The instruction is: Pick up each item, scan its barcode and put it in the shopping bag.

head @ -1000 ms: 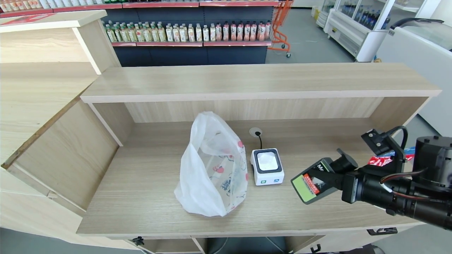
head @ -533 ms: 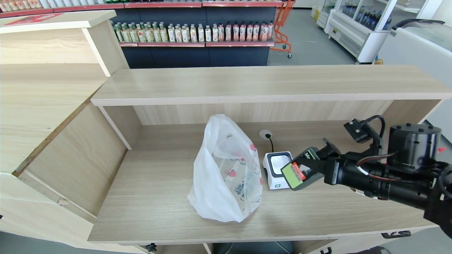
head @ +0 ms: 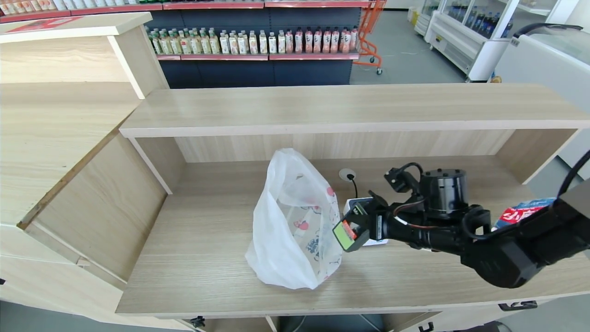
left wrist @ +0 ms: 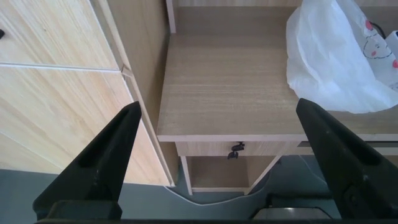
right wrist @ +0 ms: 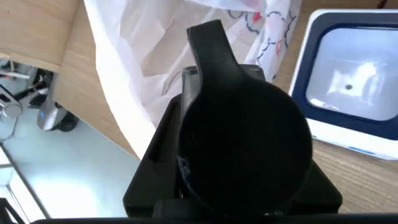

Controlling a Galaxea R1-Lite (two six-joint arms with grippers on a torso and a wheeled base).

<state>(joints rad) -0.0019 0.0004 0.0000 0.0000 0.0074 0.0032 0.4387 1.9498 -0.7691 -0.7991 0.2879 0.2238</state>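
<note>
Wooden counter: your right gripper grips one green-ended box, with one shopping bag and one scanner just beside its jaws; your left gripper's jaws stand wide.

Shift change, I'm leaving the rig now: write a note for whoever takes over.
Right pincer: shut on a small box, held between shopping bag and scanner.
Left pincer: open, empty, by the counter, at its front left corner.
Done: box picked up; scan cannot be told.
Left: bag the box, then handle the red-and-blue packet at the counter's right end.
</note>
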